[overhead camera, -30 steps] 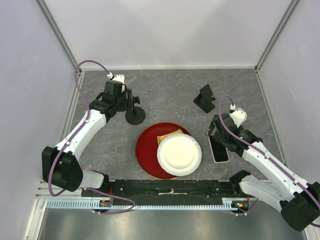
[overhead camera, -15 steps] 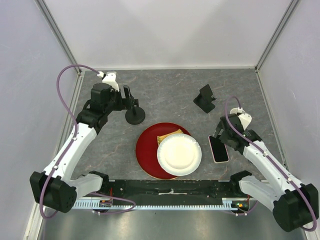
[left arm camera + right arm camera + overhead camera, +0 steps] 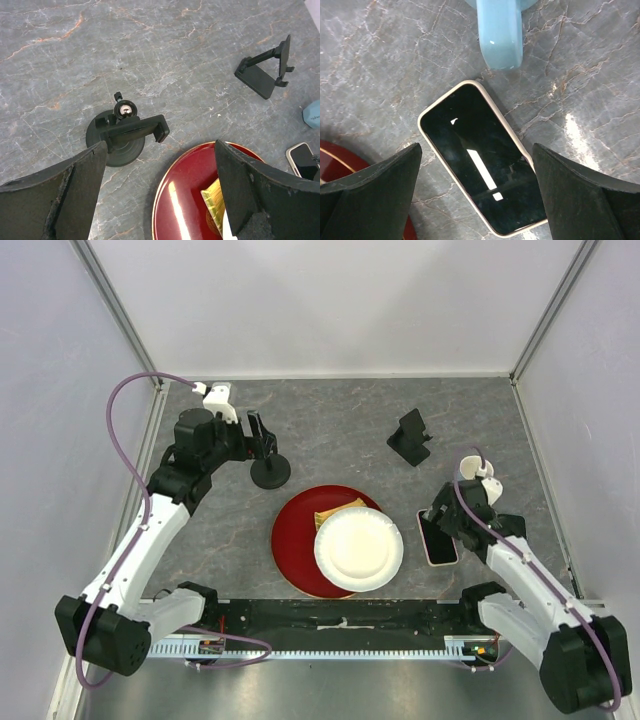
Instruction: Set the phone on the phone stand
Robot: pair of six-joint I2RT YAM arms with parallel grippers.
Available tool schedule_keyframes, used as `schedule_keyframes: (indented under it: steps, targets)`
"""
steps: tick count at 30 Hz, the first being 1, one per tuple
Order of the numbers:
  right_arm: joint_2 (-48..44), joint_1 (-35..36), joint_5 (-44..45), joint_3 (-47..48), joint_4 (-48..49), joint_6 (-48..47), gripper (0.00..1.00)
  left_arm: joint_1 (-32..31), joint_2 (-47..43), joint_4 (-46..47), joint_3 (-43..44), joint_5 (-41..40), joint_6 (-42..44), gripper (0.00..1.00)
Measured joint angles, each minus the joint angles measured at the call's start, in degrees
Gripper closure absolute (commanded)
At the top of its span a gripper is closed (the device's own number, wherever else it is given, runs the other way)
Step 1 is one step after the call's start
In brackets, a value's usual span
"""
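The slim smartphone with glossy black screen and pale rim is found lying flat, screen up, on the grey marbled worktop just right of the round red plate, and the right hand is held over it with fingers spread wide and empty, seemingly so that it can be straddled and gripped. The left hand is likewise kept apart and empty over the black suction-cup mount beyond the red plate's left side, presumably out of the way. One phone, one small matte black tilted phone stand (unoccupied, beyond the red plate to its right), one mount, one red plate, one white paper plate, one light blue mug and two hands are counted
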Motion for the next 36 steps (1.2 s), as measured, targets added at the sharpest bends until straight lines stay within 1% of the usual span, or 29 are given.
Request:
schedule_keyframes:
  steps: [6, 10, 13, 19, 24, 30, 36]
  targets:
    - [-8.26, -0.22, -0.81, -6.34, 4.92, 2.64, 0.02, 0.00, -0.79, 0.68, -0.02, 1.16, -0.37, 0.07]
    - [-10.73, -0.28, 0.46, -7.69, 6.16, 3.45, 0.02, 0.00, -0.81, 1.03, -0.11, 1.73, -0.63, 0.07]
    - [-9.62, -0.33, 1.01, -8.13, 7.04, 4.44, 0.02, 0.00, -0.81, 1.03, -0.24, 1.77, -0.70, 0.07]
    - [-3.21, -0.37, 0.39, -9.05, 9.29, 5.64, 0.02, 0.00, -0.81, 1.18, -0.35, 1.81, -0.76, 0.07]
    - [-3.89, -0.61, -2.32, -10.34, 13.09, 5.86, 0.02, 0.00, -0.81, 1.40, -0.52, 1.79, -0.87, 0.07]
    - [-5.62, -0.59, -6.56, -11.52, 14.80, 7.10, 0.02, 0.00, -0.81, 1.38, -0.55, 1.81, -1.05, 0.07]
    - [-0.72, 0.96, -6.88, -8.70, 13.62, 7.37, 0.02, 0.00, -0.52, 1.40, -0.55, 1.81, -1.14, 0.07]
